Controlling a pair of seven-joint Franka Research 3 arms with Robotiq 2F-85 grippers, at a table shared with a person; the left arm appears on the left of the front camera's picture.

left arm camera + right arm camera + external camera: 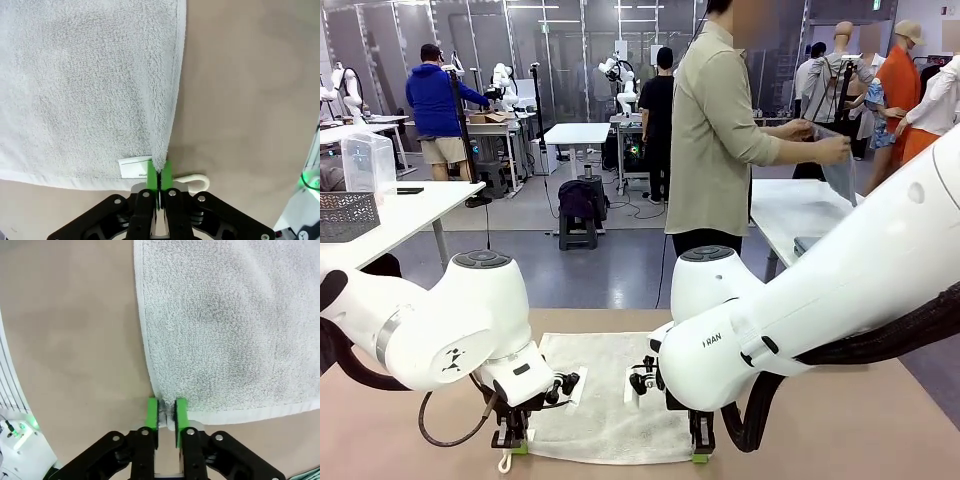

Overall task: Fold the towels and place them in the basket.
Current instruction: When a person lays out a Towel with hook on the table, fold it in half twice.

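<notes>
Pale terry towel (605, 400) with a small white label (135, 168) lies flat on the beige tabletop (840, 430), between both arms. Left gripper (159, 172) is clamped on its near-left corner edge. Right gripper (166, 412) is clamped on the near-right corner. Dark grey mesh basket (345, 215) sits well apart on a white side table (420, 205); can't tell its contents.

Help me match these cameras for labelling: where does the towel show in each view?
Front view: towel flat on the table, bottom centre, between the two arms.
Left wrist view: towel covers the upper left; its corner is pinched in the jaws at bottom centre.
Right wrist view: towel covers the upper right; its corner sits between the jaws at bottom centre.
Shared landmark: the towel's near hem, one corner at each arm.
</notes>
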